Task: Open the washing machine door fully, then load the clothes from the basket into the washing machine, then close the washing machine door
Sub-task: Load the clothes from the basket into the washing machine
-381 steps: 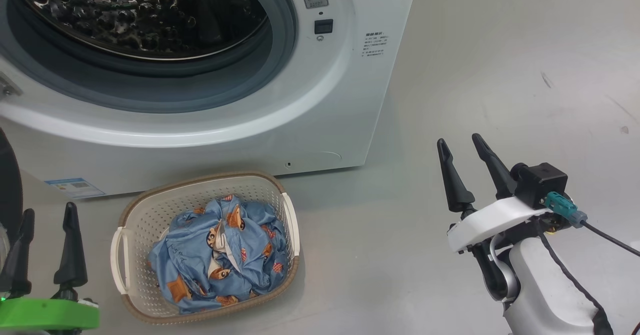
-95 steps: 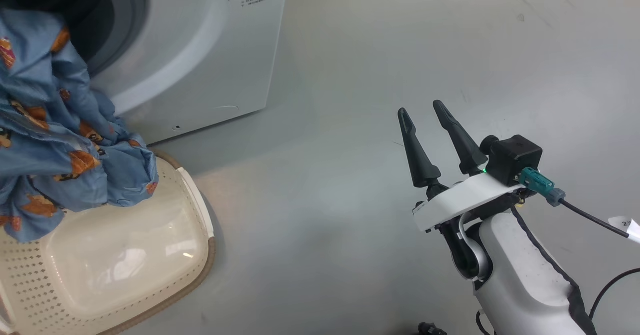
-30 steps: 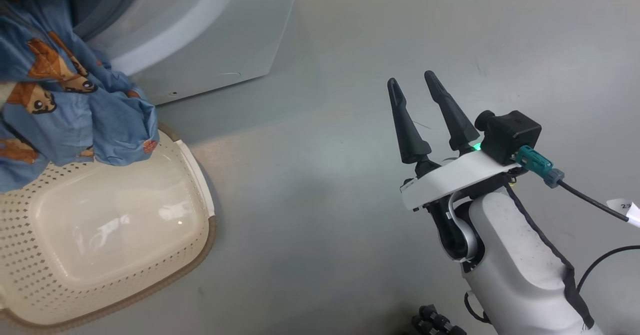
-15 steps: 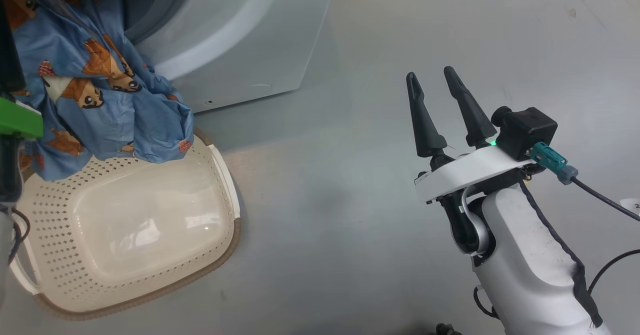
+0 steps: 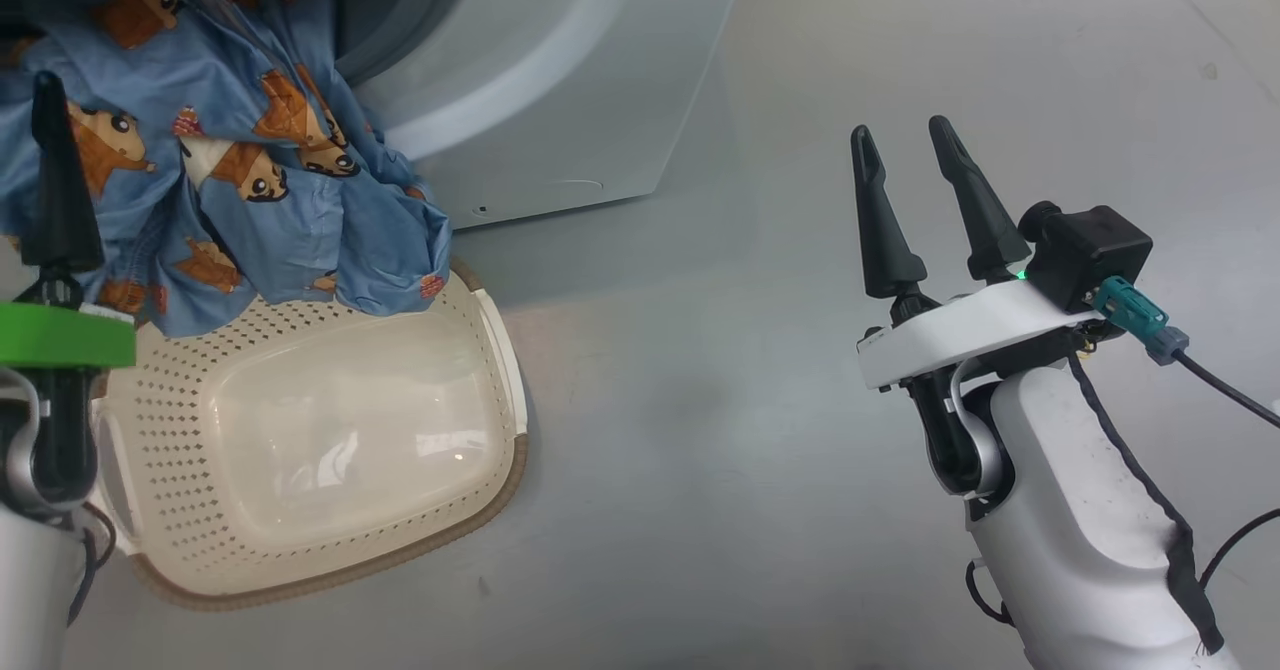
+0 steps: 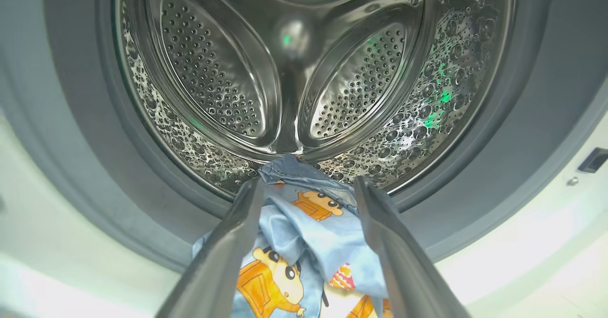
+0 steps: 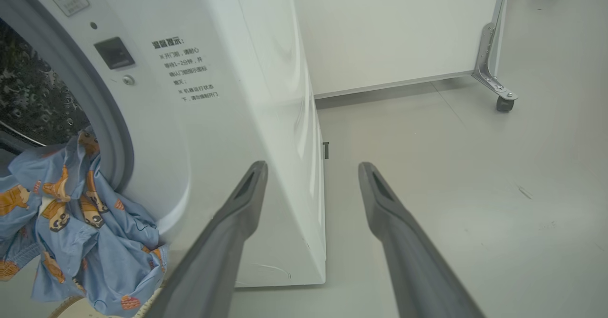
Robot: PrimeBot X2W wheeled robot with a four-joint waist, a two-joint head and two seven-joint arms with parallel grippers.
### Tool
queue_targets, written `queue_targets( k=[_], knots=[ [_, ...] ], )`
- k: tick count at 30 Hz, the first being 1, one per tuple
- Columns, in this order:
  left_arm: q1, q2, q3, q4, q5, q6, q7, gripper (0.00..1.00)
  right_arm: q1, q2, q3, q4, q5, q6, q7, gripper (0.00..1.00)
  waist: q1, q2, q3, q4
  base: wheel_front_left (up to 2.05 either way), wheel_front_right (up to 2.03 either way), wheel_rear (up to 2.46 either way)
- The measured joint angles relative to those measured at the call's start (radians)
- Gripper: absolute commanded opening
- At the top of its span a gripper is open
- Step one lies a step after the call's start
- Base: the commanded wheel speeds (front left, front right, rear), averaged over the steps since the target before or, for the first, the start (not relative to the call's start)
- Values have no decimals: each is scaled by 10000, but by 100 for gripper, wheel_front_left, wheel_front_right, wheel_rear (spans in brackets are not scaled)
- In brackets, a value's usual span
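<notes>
Left wrist view: left gripper [image 6: 306, 185] is drawing back, jaws spread astride one blue cartoon-printed fabric garment [image 6: 308, 223]; right gripper [image 5: 901, 128] is hovering, jaws apart.

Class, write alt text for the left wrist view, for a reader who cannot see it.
A light blue cartoon-print garment lies between the left gripper's two spread dark fingers, its top edge overlapping the lower rim of the washing machine's open, perforated steel drum. A grey rubber seal rings the drum, with the machine's white front outside it.
</notes>
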Motion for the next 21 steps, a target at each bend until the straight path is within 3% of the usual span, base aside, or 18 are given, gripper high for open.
queue_targets(
  k=[21],
  knots=[
    [3221,-600,1011,-2178,853,0,0,100,105,-67,-508,-261,-573,259,0,100,0,0,-203,527,0,0,0]
  ],
)
